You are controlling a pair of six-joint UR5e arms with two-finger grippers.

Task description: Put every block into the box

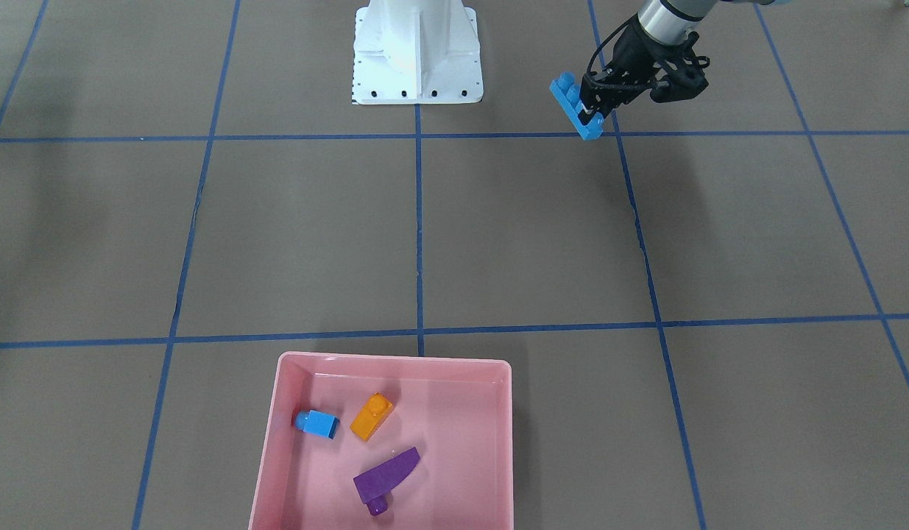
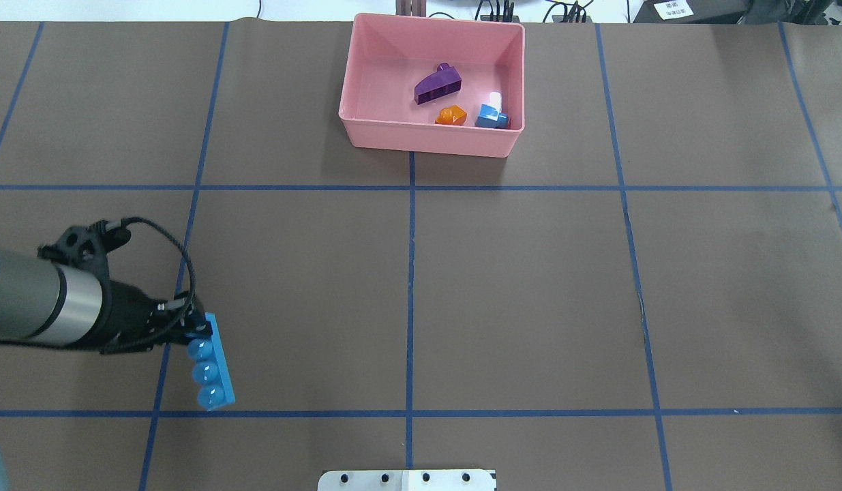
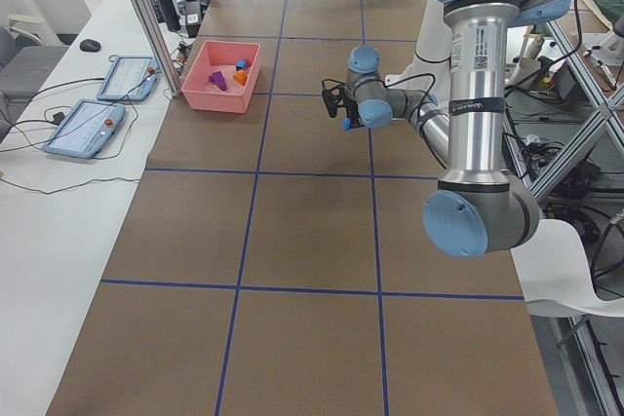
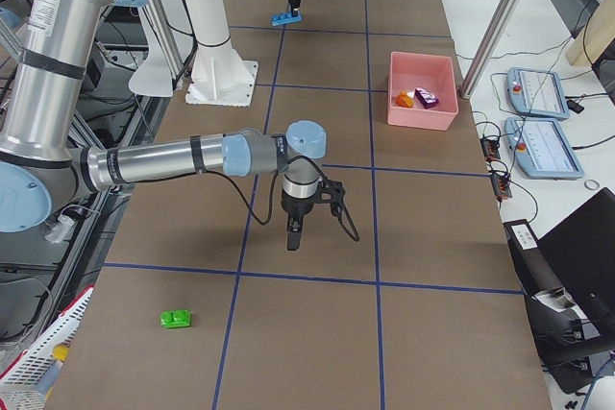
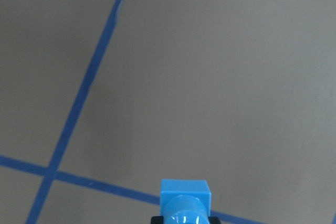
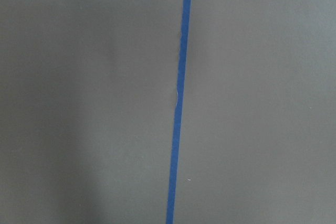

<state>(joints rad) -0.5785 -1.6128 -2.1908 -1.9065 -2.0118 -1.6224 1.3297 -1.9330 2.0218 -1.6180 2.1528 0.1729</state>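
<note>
Box [image 1: 267,449], front-facing view: it holds three blocks, one blue cube [image 1: 318,424], one orange sloped piece [image 1: 372,416] and one purple wedge [image 1: 386,477], while well apart the left gripper [image 1: 591,112] pinches one long blue bar [image 1: 567,93]. The exterior right view adds what that one lacks: one green brick [image 4: 175,318] on the table [image 4: 317,352], apart from the right gripper [image 4: 293,237], whose finger spread I cannot tell.

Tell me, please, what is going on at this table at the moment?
The left gripper is shut on the long blue bar on the robot's side of the table, far from the pink box. The purple wedge, orange sloped piece and blue cube lie inside the box. The green brick lies out on the table. The right gripper hangs nearby; open or shut, I cannot tell.
</note>
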